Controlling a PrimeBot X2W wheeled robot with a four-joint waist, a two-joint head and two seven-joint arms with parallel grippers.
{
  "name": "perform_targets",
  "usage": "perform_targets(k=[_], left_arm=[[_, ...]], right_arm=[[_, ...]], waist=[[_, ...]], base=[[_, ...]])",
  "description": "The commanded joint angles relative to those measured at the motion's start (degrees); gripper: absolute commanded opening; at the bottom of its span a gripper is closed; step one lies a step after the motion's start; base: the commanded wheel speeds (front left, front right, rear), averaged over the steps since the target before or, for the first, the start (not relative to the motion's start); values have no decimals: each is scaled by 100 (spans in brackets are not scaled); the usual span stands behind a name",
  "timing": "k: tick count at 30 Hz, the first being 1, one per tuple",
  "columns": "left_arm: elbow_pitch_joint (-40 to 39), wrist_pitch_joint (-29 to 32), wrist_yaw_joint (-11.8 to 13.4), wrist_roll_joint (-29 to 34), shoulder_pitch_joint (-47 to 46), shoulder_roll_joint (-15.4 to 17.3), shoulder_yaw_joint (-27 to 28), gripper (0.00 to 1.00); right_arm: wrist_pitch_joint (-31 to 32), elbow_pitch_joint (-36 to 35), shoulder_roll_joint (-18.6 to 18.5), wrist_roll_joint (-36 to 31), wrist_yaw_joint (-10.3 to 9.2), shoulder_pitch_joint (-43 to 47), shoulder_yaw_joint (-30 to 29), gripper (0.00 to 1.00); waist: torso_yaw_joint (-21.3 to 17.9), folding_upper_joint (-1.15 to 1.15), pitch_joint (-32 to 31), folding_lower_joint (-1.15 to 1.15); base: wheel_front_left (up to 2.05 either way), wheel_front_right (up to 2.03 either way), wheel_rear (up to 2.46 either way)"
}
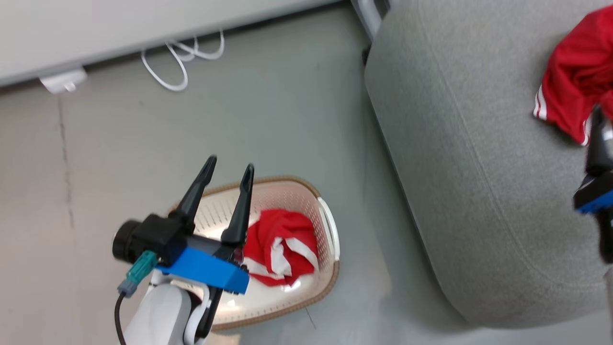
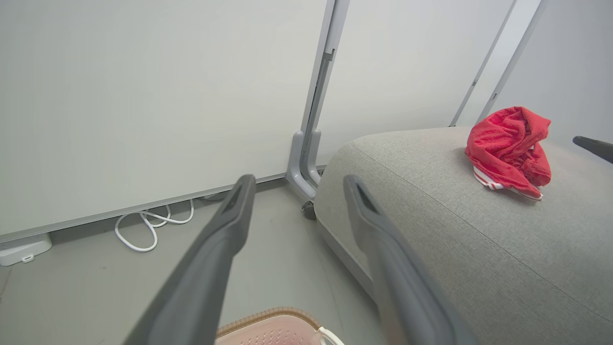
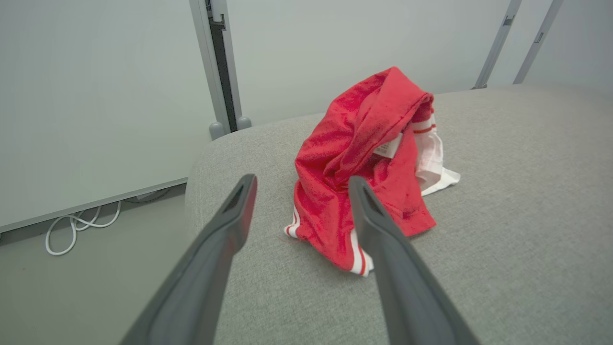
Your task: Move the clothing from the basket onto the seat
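the left end effector [image 1: 230,164] hovers above the basket [image 1: 330,230], its two dark fingers spread apart with nothing between them. the basket stands on the grey floor [image 1: 239,120], just beside the seat [image 1: 469,167] but not touching it. inside the basket, toward the side nearer the seat, lies a bundled red garment [image 1: 282,247] with white stripes showing in its folds; the left end effector is above it and apart from it. in the left wrist view only a bit of the basket's brown rim shows at the bottom edge, between the fingers.

the second red garment [image 3: 364,163] lies in a crumpled heap on top of the seat, well in from the rounded edge, with white stripes at its lower hem and a white lining and small label turned out on one side. the right end effector [image 3: 301,179] is just in front of this heap and above the seat cushion – fingers wide apart, holding nothing. in the right wrist view one finger crosses the garment's lower edge, but whether it touches the fabric cannot be told.

behind the basket a looped white cable [image 1: 177,62] lies on the floor along the foot of a pale wall panel [image 2: 143,96].
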Motion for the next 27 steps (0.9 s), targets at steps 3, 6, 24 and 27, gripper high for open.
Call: perform_targets(k=[3, 6, 24, 27], left_arm=[[112, -29, -4, 0, 405, -110, 265, 100], [132, -28, -4, 10, 650, -206, 467, 100], [636, -30, -4, 95, 1430, -263, 1319, 100], [651, -29, -4, 103, 1491, -246, 1393, 100]], right_arm=[[150, -612, 350, -125, 2, 753, 79, 100], [325, -1200, 570, -247, 1, 1318, 166, 100], [842, -3428, 1679, -921, 2, 3453, 305, 100], [888, -3498, 1696, -898, 2, 3542, 390, 100]], waist=[[330, 0, -839, 1], [469, 0, -1110, 1], [1318, 0, -2037, 1], [1373, 0, -2053, 1]], base=[[0, 0, 0], [0, 0, 0], [0, 0, 0], [0, 0, 0]])
